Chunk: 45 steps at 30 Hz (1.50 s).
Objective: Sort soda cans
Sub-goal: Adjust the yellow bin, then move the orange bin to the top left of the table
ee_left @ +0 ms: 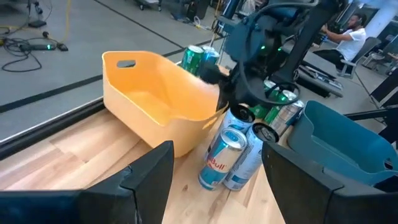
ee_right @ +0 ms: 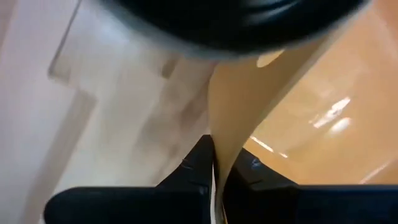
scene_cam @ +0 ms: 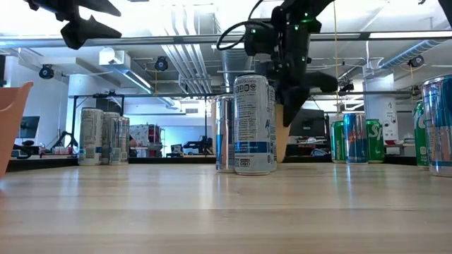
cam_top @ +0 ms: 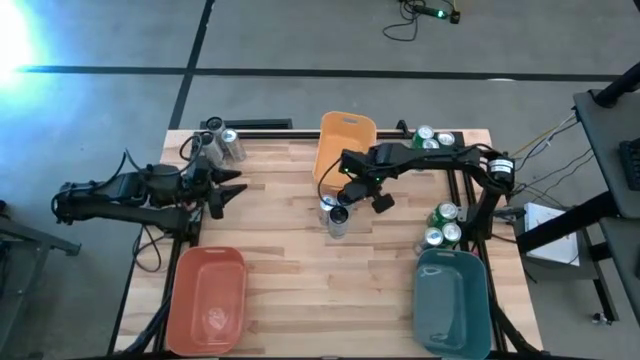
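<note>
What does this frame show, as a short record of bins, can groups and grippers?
bins: orange bin far centre; red bin near left; teal bin near right
centre: blue-and-silver cans
far left: grey cans
right: far green cans; near green cans by teal bin
left gripper: open, raised, empty
right gripper: shut on orange bin's wall

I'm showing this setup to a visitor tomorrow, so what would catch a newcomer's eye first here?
Probably the right gripper pinching the rim of the orange bin at the table's far middle. Just in front of it stand blue-and-silver cans mid-table. Red bin and teal bin sit at the near corners, while the left gripper hovers open at the left.
</note>
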Available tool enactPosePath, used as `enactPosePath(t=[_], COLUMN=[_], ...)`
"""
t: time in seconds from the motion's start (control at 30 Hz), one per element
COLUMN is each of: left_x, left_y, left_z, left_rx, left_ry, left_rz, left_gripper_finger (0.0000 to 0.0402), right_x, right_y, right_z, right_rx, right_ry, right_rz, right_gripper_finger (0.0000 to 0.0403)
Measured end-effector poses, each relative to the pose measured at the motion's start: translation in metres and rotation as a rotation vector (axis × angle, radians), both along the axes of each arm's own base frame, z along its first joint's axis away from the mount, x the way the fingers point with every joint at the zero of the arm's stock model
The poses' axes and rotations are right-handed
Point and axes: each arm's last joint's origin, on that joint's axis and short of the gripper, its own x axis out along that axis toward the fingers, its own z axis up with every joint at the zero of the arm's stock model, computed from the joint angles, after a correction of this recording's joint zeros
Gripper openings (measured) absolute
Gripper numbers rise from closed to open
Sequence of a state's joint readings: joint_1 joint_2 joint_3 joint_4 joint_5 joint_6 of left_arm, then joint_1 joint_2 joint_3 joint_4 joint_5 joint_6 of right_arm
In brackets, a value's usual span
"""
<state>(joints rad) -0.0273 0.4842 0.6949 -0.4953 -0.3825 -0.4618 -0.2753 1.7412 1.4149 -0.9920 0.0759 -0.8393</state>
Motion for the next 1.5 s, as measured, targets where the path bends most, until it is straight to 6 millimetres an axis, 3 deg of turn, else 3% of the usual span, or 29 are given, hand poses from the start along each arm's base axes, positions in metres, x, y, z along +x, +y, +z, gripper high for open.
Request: enactPosePath(t=[0.27,0.47,0.67,0.93,1.07,1.27,1.37,1.5], left_x=[0.003,0.002,0.003,0.004,0.0,-0.001,0.005,0.017], left_y=[0.0,0.0,0.0,0.0,-0.001,-0.007,-0.012,-0.019], left_z=[0.004,0.005,0.004,0.003,0.009,0.017,0.012,0.0], left_rx=[0.024,0.022,0.021,0.022,-0.01,-0.2,-0.311,-0.313], left_ry=[0.004,0.001,0.004,0.021,0.158,0.488,0.656,0.844], left_rz=[-0.007,-0.008,-0.014,-0.014,-0.04,-0.156,-0.248,-0.32], left_gripper_finger=[0.0229,0.0229,0.0229,0.0232,0.0246,0.0274,0.0278,0.0278], right_x=[0.004,0.006,0.007,0.012,0.006,-0.012,-0.023,-0.039], right_y=[-0.003,0.004,0.004,0.007,0.008,0.015,0.022,0.036], right_z=[0.034,0.021,0.011,0.001,0.018,0.064,0.087,0.113], right_rx=[-0.058,-0.013,0.017,0.033,0.008,-0.088,-0.115,-0.144], right_ry=[-0.05,0.004,0.026,0.031,-0.013,-0.132,-0.217,-0.322], right_rz=[0.078,0.208,0.231,0.23,0.219,0.185,0.131,0.04], right_gripper_finger=[0.0009,0.0009,0.0021,0.0109,0.0162,0.0224,0.0244,0.0255])
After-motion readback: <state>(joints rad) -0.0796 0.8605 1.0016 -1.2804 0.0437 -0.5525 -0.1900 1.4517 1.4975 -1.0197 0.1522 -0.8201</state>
